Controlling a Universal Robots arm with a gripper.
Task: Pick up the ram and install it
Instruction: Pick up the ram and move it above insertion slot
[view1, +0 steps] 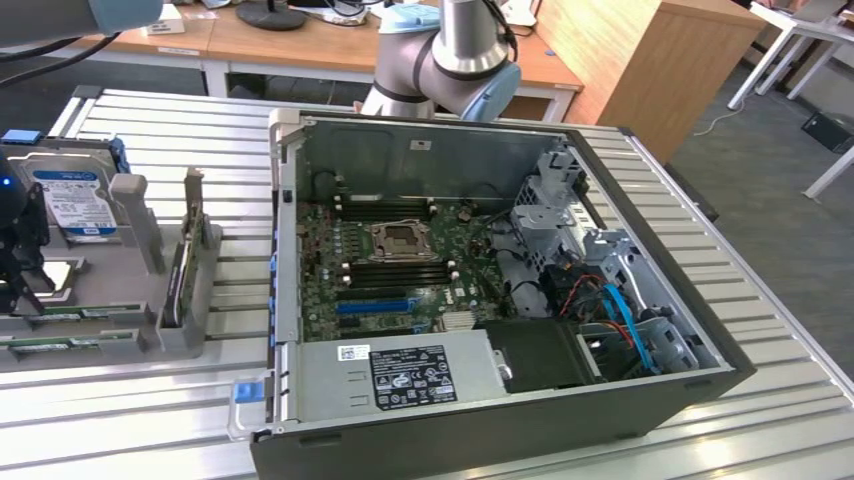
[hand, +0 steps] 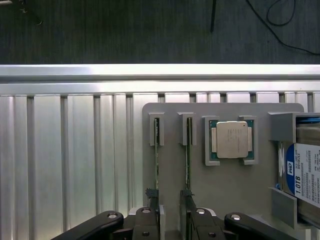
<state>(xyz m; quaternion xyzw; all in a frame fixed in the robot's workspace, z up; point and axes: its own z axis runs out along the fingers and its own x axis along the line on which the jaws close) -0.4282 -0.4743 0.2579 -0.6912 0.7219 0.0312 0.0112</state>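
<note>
Gripper (hand: 171, 225) sits low over the grey holder (hand: 225, 192) — fingers apart, nothing clamped. One ram stick (hand: 156, 150) and a second ram stick (hand: 188, 150) stand on edge in their slots — CPU (hand: 231, 139) beside them.

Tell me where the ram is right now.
Two ram sticks stand on edge in slots of the grey tray, next to the CPU and close to the gripper; the tray lies on the exterior view's left of the PC case.

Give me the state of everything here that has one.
Gripper: open, holding nothing, above the ram sticks.
Ram sticks: on edge in holders of the fixture.
CPU: resting in its fixture nest.
Hard drive: in its fixture bay.
Computer case: side panel off, interior exposed.
Memory slots: empty.
</note>
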